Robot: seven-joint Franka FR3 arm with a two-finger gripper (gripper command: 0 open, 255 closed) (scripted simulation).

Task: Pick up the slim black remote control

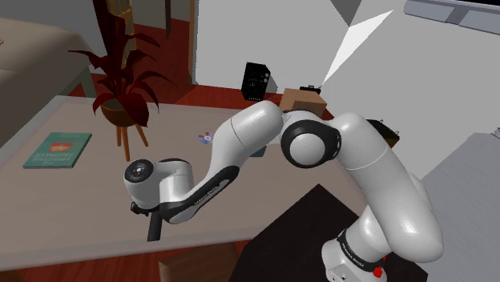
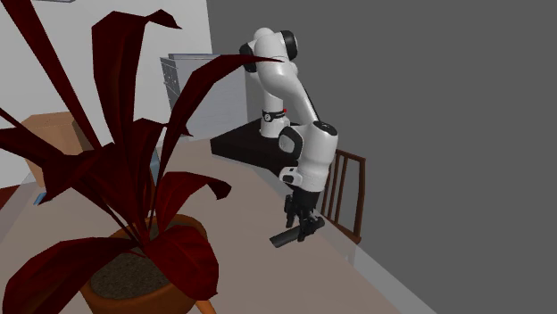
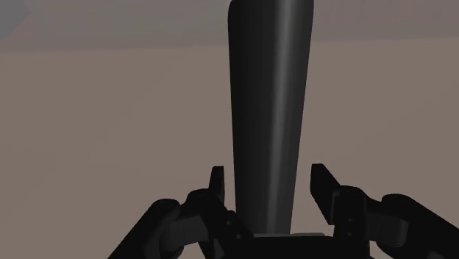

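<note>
Well, nearest to me the black gripper (image 1: 151, 212) hangs at the end of the white arm (image 1: 240, 144), just above the near edge of the pale worktop (image 1: 80, 200). Its fingers (image 3: 218, 184) are open around one end of the slim black remote (image 1: 152, 231). The remote lies flat on the worktop beneath them. In the wrist view it runs straight out from between the fingers over plain worktop.

A little further back, towards the shoulder view's left, a green book (image 1: 57, 150) lies flat. Beyond it stands a potted plant (image 1: 120, 80) with dark red leaves, and a small coloured object (image 1: 206, 138) sits near the arm's elbow. Further still there is a brown box (image 1: 303, 100), with a black device (image 1: 256, 80) beside it. In the second exterior view a wooden chair (image 2: 344, 192) stands by the worktop's edge.
</note>
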